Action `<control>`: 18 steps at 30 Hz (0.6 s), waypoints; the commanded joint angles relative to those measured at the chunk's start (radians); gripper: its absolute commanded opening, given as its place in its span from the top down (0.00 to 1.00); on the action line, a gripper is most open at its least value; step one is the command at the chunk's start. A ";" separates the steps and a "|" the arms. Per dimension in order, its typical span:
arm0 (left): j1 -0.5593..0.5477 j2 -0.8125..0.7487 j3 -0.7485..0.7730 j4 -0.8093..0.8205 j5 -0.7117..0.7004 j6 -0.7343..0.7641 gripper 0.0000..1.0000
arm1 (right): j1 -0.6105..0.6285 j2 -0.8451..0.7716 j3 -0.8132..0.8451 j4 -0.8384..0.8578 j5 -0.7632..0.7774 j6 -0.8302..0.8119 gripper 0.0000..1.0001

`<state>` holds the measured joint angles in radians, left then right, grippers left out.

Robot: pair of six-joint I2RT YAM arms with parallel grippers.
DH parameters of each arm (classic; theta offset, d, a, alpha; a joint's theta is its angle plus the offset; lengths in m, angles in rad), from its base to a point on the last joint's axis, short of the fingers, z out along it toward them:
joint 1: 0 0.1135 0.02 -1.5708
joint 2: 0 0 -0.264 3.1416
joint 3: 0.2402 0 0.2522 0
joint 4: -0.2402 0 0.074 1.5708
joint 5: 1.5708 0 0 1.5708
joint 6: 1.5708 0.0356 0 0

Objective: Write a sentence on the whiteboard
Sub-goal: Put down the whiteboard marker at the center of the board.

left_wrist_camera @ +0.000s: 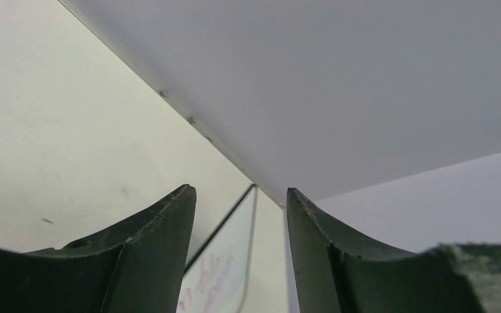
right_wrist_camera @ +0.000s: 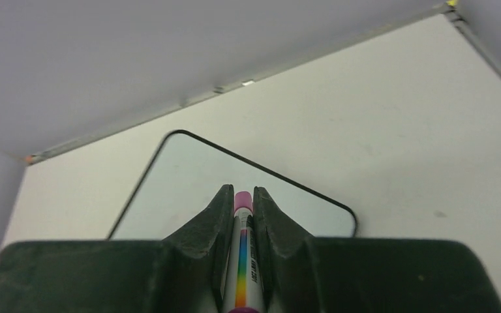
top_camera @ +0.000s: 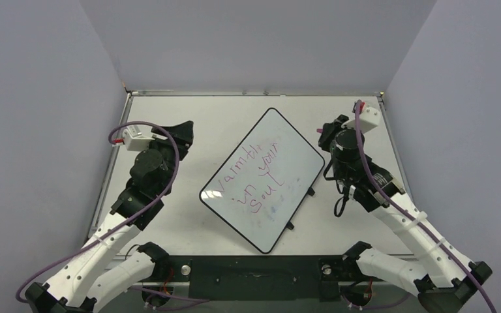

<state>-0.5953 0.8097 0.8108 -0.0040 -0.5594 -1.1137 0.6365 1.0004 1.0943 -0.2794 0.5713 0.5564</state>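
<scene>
Now: R hand (right_wrist_camera: 242,190) clamps marker (right_wrist_camera: 242,270); sentence (top_camera: 254,175) on whiteboard (top_camera: 300,160), 3 lines.

The whiteboard (top_camera: 282,130), glossy white with a thin black rim and rounded corners, lies flat at the middle of the table (top_camera: 192,228), turned like a diamond with one corner toward the far edge. The sentence (top_camera: 258,173) is written on it in pink-magenta marker: three slanted lines climbing toward the far right, reading roughly "Warmth / in your / soul"
</scene>
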 commanded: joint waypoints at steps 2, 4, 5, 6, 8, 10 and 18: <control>0.076 -0.029 0.033 -0.081 -0.032 0.301 0.48 | -0.047 -0.094 -0.027 -0.425 0.092 0.033 1.00; 0.099 -0.027 0.021 -0.076 0.000 0.360 0.47 | -0.049 -0.097 -0.049 -0.488 0.060 0.056 1.00; 0.112 -0.027 0.018 -0.074 0.018 0.413 0.47 | -0.050 -0.094 -0.071 -0.514 0.036 0.060 1.00; 0.117 -0.023 0.016 -0.074 0.055 0.435 0.47 | -0.050 -0.091 -0.083 -0.528 -0.009 0.073 1.00; 0.131 -0.012 0.021 -0.093 0.074 0.487 0.46 | -0.050 -0.074 -0.117 -0.565 -0.064 0.097 1.00; 0.146 0.004 0.032 -0.128 0.076 0.508 0.46 | -0.050 -0.058 -0.153 -0.587 -0.102 0.124 1.00; 0.229 0.065 0.042 -0.191 0.164 0.545 0.46 | -0.054 0.035 -0.286 -0.616 -0.271 0.201 1.00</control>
<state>-0.3916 0.8642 0.8143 -0.1665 -0.4522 -0.6270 0.5884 1.0016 0.8394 -0.8589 0.3973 0.6971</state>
